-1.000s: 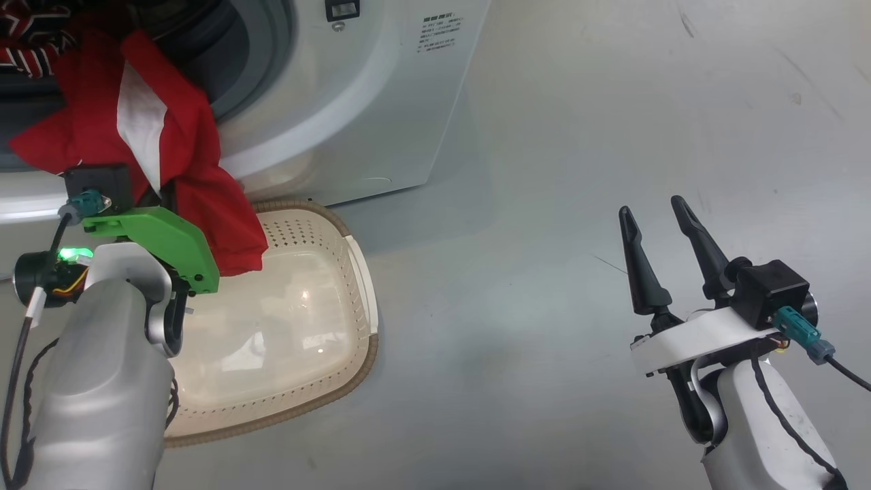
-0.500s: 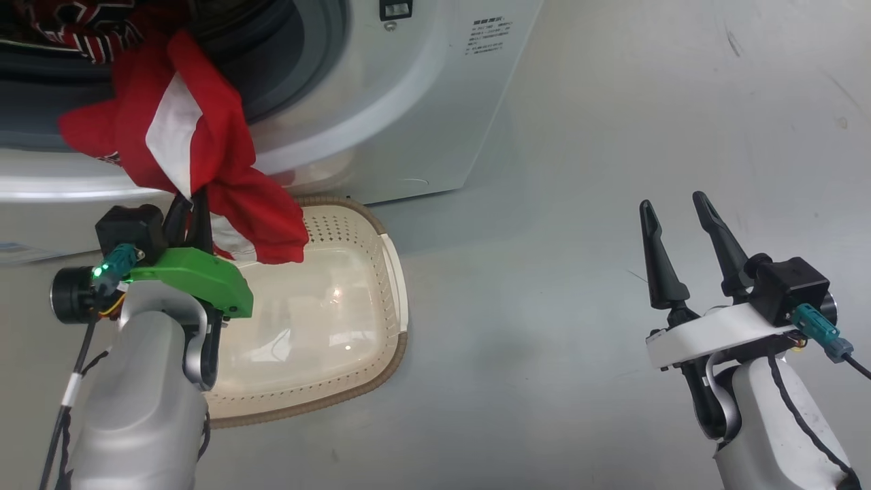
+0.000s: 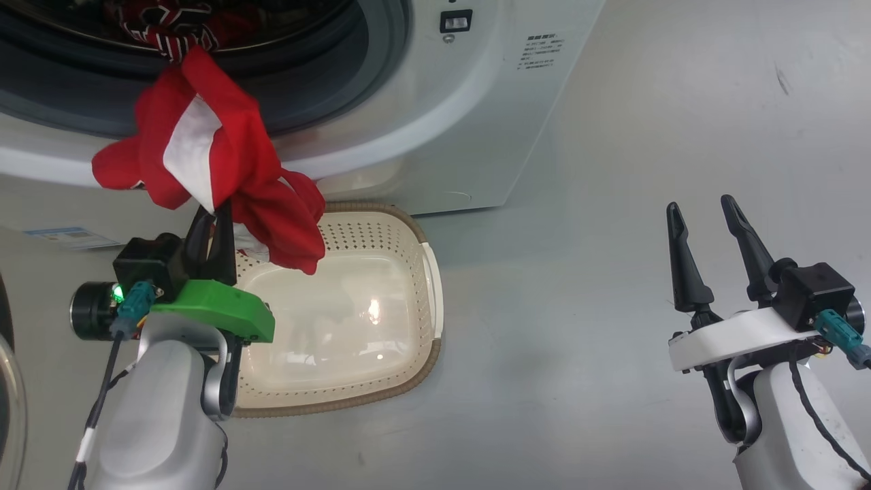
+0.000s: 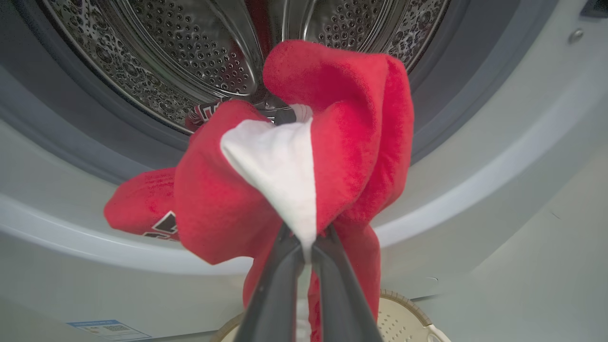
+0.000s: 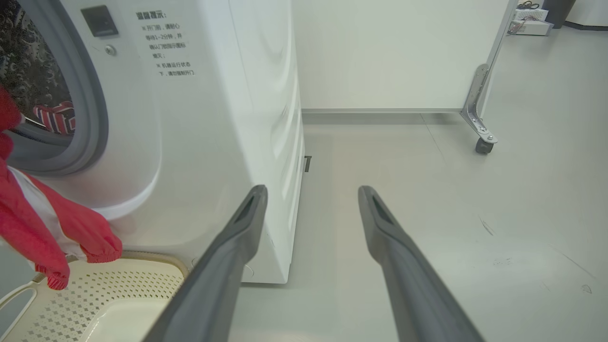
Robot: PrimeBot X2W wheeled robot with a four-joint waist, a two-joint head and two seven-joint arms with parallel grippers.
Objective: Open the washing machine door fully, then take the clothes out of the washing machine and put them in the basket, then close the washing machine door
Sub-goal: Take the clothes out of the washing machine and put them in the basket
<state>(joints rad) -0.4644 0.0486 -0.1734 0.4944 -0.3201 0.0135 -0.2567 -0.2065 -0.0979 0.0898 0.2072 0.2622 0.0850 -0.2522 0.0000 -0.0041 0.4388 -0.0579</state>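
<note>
Left gripper (image 3: 214,221): jaws pinched tight on a red garment (image 3: 204,146) with a white panel. The garment hangs in the air before the washing machine (image 3: 476,102) opening, its lower folds over the far left part of the basket (image 3: 430,272). The basket sits on the floor (image 3: 612,306), just near of the machine. A striped garment (image 3: 167,24) lies in the drum. Right gripper (image 3: 701,203): jaws wide apart, holding nothing, well to the right above the floor
</note>
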